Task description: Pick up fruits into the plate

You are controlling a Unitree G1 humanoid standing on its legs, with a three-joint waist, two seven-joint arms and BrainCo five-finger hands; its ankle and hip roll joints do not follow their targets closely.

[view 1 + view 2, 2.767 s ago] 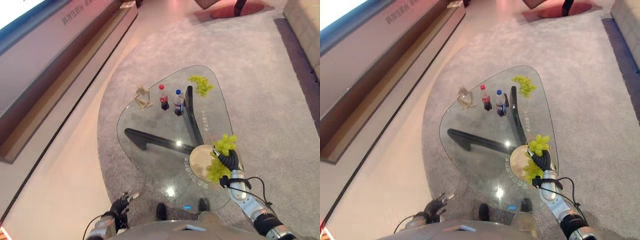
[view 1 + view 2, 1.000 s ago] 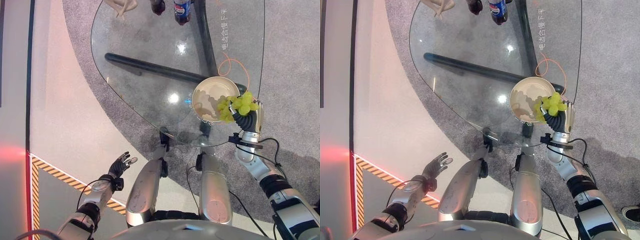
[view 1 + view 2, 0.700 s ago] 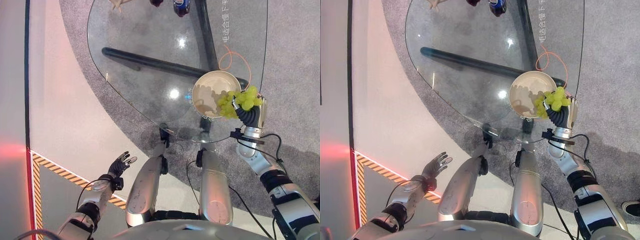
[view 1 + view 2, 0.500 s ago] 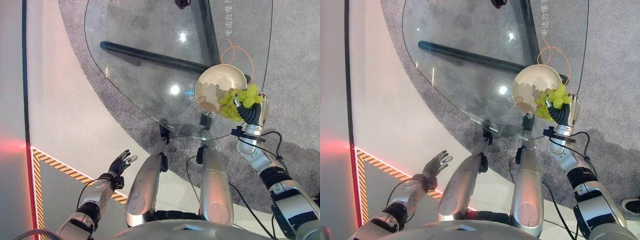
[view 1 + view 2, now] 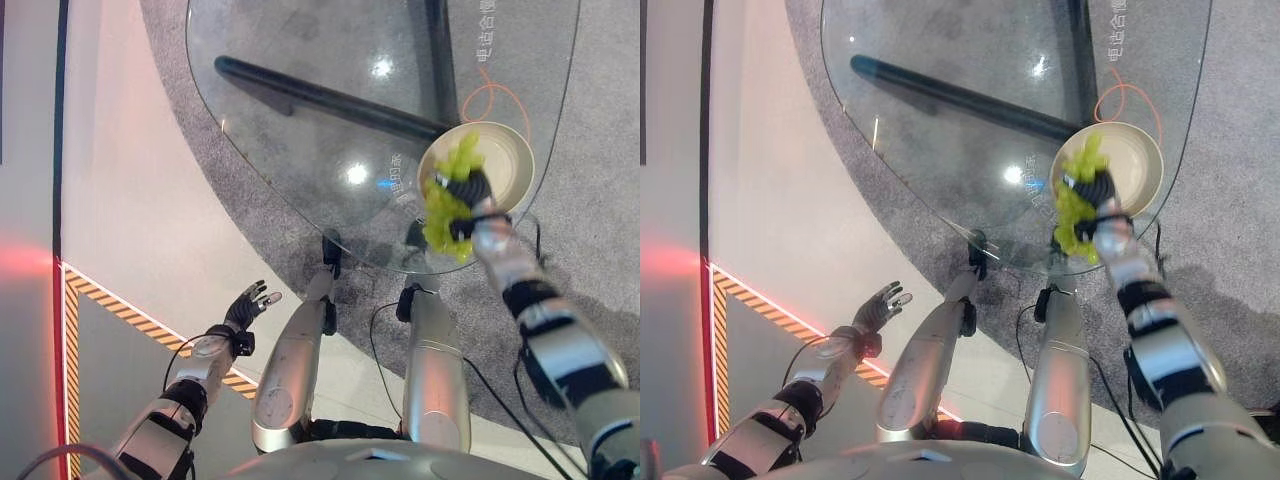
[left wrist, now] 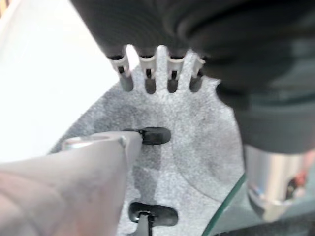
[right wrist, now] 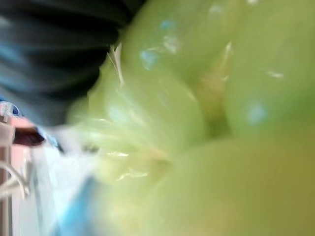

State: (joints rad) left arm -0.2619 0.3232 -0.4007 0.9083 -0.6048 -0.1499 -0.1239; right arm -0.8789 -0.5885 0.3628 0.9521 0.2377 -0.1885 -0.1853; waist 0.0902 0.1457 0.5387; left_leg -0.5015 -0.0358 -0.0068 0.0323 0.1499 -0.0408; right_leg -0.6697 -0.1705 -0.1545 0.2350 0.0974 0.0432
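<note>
Right robot hand (image 5: 468, 190), fingers curled round a bunch of green grapes (image 5: 446, 205), poised over the near rim of the cream plate (image 5: 510, 158); part of the bunch lies above the plate's bowl, part hangs outside its near edge. In the right wrist view the grapes (image 7: 197, 123) press close against the hand's dark cover. The plate rests on the glass table (image 5: 300, 150), close to the table's near edge, with an orange cord loop (image 5: 492, 100) just beyond the plate. Left robot hand (image 5: 248, 303), fingers straight and spread, holds nothing, well apart from the plate, above the pale floor (image 5: 130, 200) beside a striped floor marking (image 5: 110, 303).
</note>
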